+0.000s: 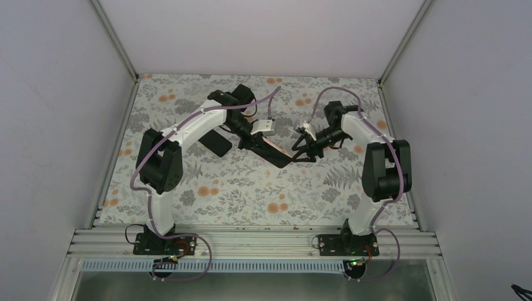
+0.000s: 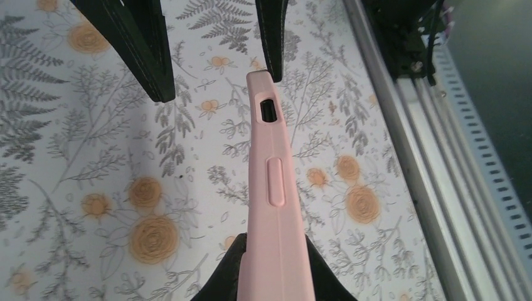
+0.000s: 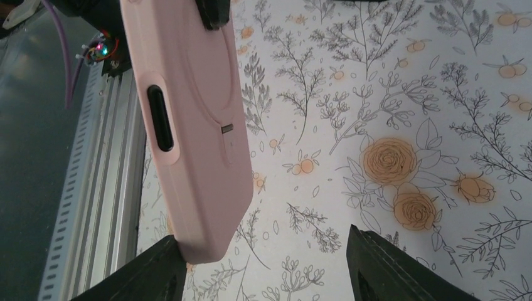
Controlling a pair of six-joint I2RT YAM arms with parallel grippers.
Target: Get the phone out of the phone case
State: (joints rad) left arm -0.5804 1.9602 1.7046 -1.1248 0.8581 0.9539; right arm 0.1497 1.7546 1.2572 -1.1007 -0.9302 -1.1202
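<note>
The pink phone case [image 2: 276,188] sits clamped in your left gripper [image 2: 276,271], raised above the table [image 1: 251,200] so your part-open right gripper [image 3: 260,244], at three o'clock, can work its free end. You cannot tell whether the phone's inside.

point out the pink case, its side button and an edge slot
pink case [image 3: 201,144]: right wrist view, flat back.
side button [image 2: 276,182]: left wrist view, button middle.
edge slot [image 3: 160,118]: right wrist view, dark opening.
</note>
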